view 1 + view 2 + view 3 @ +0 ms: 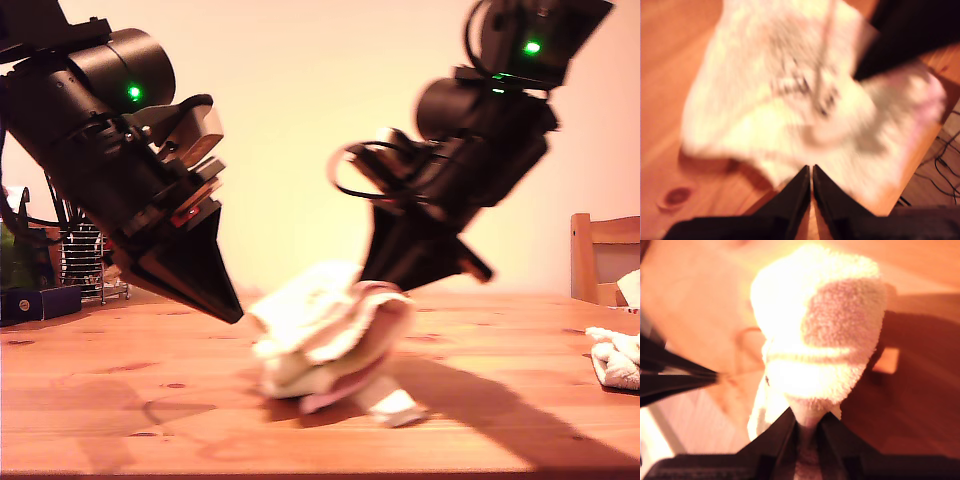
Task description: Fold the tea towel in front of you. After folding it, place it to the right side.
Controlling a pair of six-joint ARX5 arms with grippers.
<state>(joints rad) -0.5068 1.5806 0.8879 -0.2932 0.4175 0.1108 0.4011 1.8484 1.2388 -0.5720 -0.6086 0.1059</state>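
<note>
- Two claws flank the towel [325,335], which lies bunched on the wooden surface [120,400].
- My second gripper [807,427] pinches a fold of the towel in its claw, lifting that edge.
- My first gripper [811,175] has its claw pressed together, empty, just beside the towel.

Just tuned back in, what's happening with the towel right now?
Only my second arm is on the tea towel, which sits bunched mid-table, not yet neatly folded. My second tool is shut on a pinch of its cloth. My first tool is closed at the towel's edge, apparently with nothing in it. Other cloths lie at the exterior view's right.
</note>
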